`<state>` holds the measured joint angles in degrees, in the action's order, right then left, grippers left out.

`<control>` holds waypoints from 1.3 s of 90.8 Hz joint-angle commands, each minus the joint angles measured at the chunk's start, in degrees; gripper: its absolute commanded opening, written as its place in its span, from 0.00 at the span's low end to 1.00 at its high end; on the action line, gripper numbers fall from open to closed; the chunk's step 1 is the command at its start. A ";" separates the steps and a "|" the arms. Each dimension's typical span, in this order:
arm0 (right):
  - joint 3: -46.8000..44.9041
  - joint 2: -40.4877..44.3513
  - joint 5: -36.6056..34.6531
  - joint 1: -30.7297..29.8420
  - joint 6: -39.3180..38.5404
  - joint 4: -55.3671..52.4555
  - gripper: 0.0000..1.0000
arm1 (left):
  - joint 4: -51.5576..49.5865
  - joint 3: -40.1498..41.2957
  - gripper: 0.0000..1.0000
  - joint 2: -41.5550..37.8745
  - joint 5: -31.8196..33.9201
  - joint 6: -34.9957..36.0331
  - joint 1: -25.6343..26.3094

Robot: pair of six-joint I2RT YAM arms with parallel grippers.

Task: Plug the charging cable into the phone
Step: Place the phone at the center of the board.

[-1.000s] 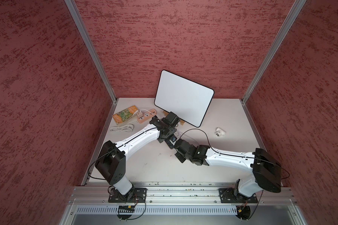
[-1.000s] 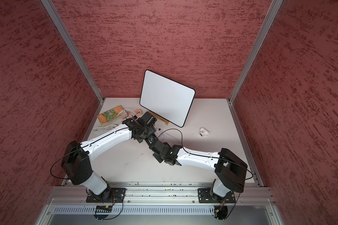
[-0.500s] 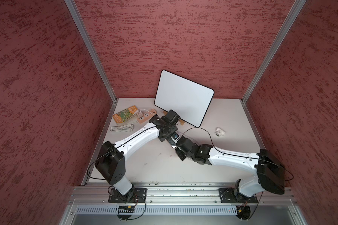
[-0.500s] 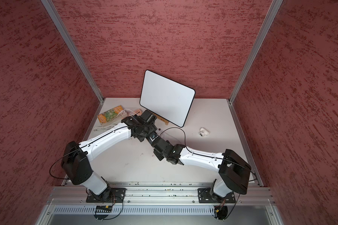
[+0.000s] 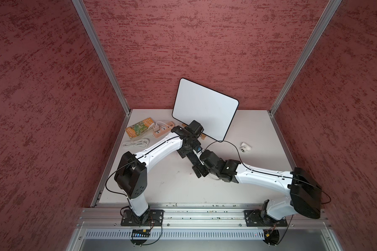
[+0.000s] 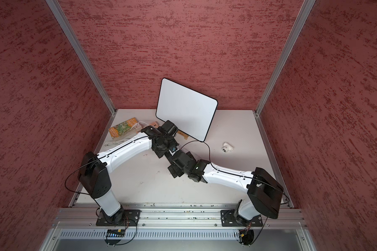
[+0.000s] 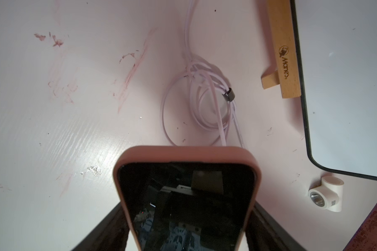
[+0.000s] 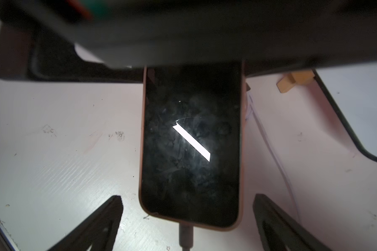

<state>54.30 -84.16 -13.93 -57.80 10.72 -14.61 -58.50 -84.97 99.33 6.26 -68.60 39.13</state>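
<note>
The phone point(image 8: 192, 147) is held screen-up above the centre of the table point(image 5: 161, 184), clamped across its width by the left gripper point(image 7: 187, 208). The plug of the charging cable point(image 8: 185, 236) appears seated in its near end. The right gripper point(image 8: 187, 196) straddles that plug, jaws spread, touching nothing. A white board point(image 5: 205, 108) stands just beyond.

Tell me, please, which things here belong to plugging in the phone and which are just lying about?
For the job: phone, charging cable.
Lying about: whiteboard, wooden stand, folded white cord, colourful packet, white pipe elbow.
</note>
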 commanded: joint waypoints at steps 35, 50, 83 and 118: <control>-5.50 15.53 0.17 2.69 5.37 3.30 0.99 | -3.50 0.77 0.00 -2.63 -4.77 0.70 -2.02; -8.35 18.79 2.32 5.28 8.65 2.79 0.99 | -2.74 2.24 0.00 -3.69 -6.02 0.12 -3.10; -10.39 19.68 13.50 16.85 16.96 -0.99 0.99 | -6.74 1.49 0.00 -5.63 -7.45 4.66 -8.63; -6.44 13.83 37.97 26.15 19.05 -1.62 0.99 | -10.30 1.31 0.00 -6.60 -8.28 12.20 -14.85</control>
<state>44.95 -68.12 13.19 -32.84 28.84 -15.25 -66.96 -82.19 94.39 -1.15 -60.34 25.87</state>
